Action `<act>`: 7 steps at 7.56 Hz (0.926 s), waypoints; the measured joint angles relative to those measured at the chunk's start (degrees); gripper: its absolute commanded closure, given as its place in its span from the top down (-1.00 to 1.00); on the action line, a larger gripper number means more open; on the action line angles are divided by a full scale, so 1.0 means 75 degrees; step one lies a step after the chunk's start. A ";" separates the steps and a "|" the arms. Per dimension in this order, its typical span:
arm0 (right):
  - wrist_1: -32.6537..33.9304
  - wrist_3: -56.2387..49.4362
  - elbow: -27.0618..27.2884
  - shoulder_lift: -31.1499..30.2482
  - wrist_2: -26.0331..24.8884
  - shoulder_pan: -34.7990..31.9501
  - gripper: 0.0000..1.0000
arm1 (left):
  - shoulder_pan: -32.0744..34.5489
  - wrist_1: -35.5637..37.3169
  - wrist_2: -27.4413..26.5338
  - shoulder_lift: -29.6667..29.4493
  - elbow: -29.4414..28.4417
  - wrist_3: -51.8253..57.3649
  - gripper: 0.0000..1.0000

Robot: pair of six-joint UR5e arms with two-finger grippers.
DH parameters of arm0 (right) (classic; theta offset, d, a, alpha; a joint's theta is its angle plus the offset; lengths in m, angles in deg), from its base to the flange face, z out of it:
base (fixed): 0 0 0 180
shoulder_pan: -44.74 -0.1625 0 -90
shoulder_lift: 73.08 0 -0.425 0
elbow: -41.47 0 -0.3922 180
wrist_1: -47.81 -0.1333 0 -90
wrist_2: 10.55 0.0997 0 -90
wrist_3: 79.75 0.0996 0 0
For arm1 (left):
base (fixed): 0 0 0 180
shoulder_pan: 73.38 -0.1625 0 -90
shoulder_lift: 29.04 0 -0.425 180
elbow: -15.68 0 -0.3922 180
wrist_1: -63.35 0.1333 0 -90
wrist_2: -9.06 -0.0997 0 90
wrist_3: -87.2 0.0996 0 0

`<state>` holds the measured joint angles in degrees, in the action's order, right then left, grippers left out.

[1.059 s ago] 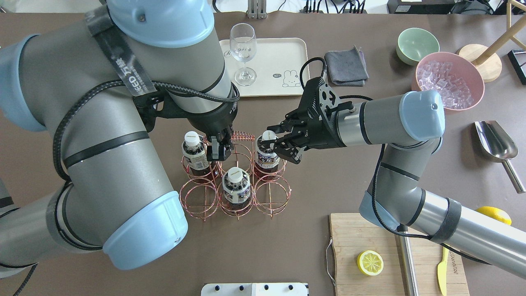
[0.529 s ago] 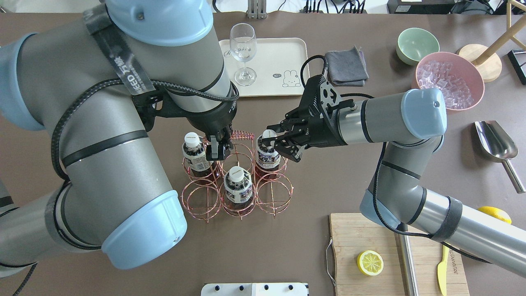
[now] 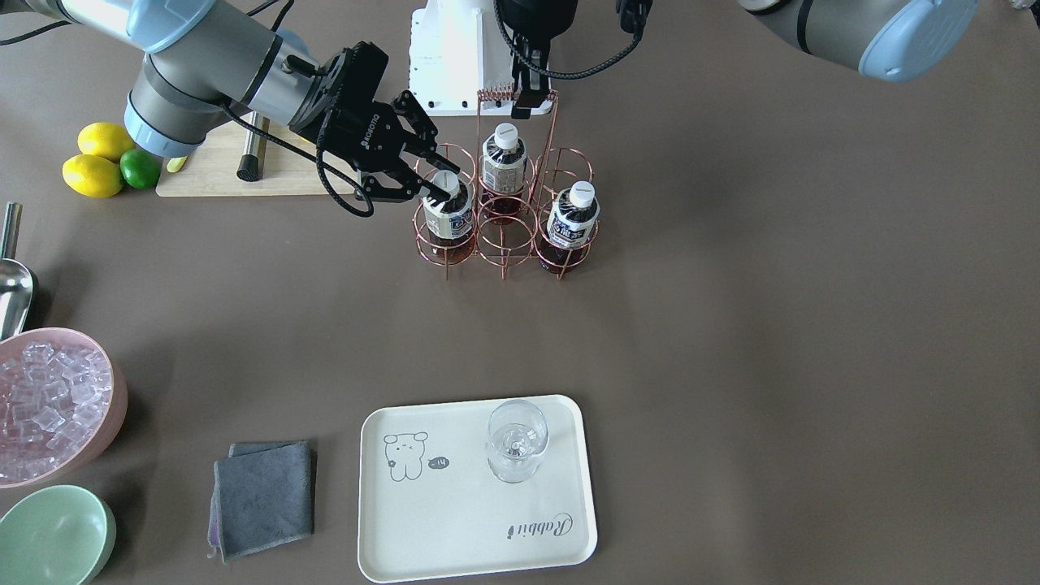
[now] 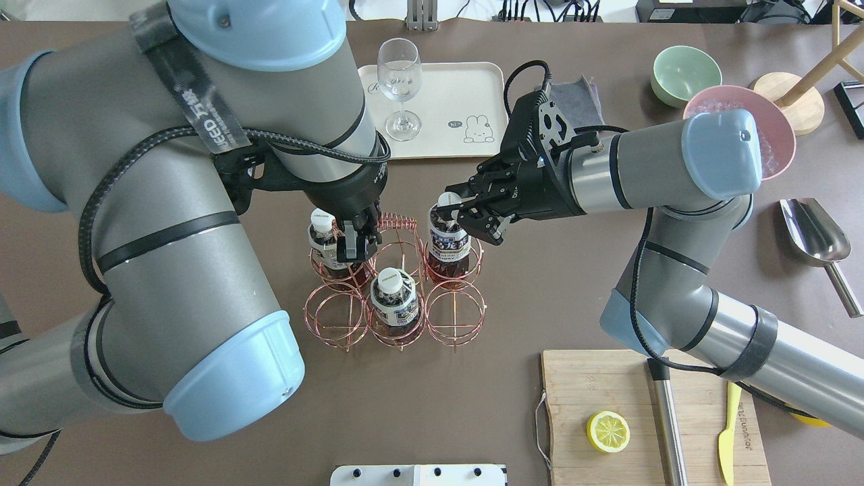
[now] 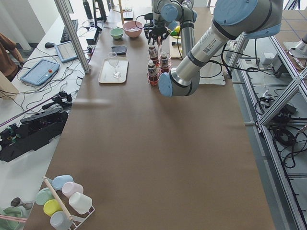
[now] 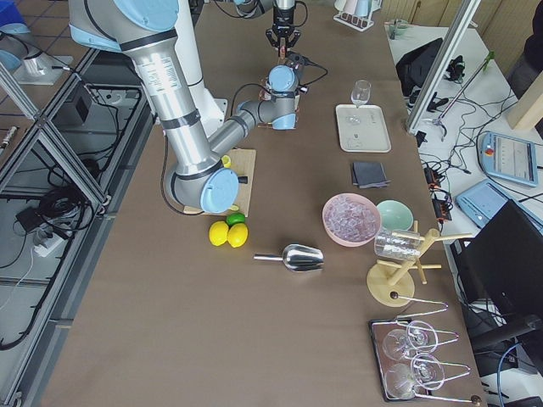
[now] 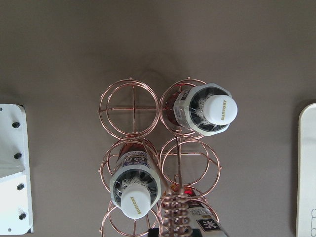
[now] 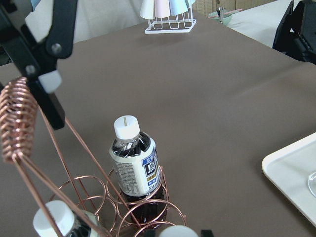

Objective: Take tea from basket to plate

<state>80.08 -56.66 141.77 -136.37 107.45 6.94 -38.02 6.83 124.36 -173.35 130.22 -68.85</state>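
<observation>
The copper wire basket (image 4: 455, 317) stands mid-table with three tea bottles in its cells. My right gripper (image 4: 451, 210) is shut on the white cap of the tea bottle (image 4: 449, 241) in the far-right cell; its base is still inside the ring (image 3: 448, 219). My left gripper (image 4: 356, 246) is shut on the basket's coil-wrapped handle (image 3: 500, 95), seen between its fingers in the left wrist view (image 7: 175, 210). Two other bottles (image 4: 324, 239) (image 4: 395, 300) stand in their cells. The cream plate (image 4: 459, 88) lies beyond the basket, with a stemmed glass (image 4: 399, 88) on it.
A grey cloth (image 4: 570, 108), a green bowl (image 4: 685, 71) and a pink bowl of ice (image 3: 49, 402) lie right of the plate. A cutting board (image 4: 607, 398) with a lemon half (image 4: 607, 432), a knife and a metal scoop (image 4: 813, 233) lie near right.
My right gripper has risen and drawn toward the plate with the tea bottle's cap in it. The bottle stands higher in its cell. The basket has shifted slightly. The left gripper stays on the handle.
</observation>
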 measured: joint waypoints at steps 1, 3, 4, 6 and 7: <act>0.0300 0.0003 0.0191 0.0028 0.0073 -0.0083 -1.00 | -0.0007 0.0000 -0.0005 0.0007 -0.0015 -0.0003 -1.00; 0.0890 0.0019 0.0536 0.0083 0.0386 -0.0359 -1.00 | -0.0014 0.0001 -0.0013 0.0031 0.0002 -0.0011 -1.00; 0.1267 0.0024 0.0705 0.0193 0.0773 -0.0665 -1.00 | -0.0011 0.0003 -0.0012 0.0029 0.0022 -0.0016 -1.00; 0.1998 0.0033 0.0891 0.0571 0.1757 -0.1567 -1.00 | 0.0011 0.0061 -0.0010 -0.0002 0.0071 -0.0027 -1.00; 0.2254 0.0044 0.0912 0.0772 0.2113 -0.1976 -1.00 | 0.0024 0.0097 -0.0010 -0.0016 0.0101 -0.0031 -1.00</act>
<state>96.98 -56.33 148.61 -130.58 123.29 -7.88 -37.84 7.56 124.29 -173.47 130.97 -69.08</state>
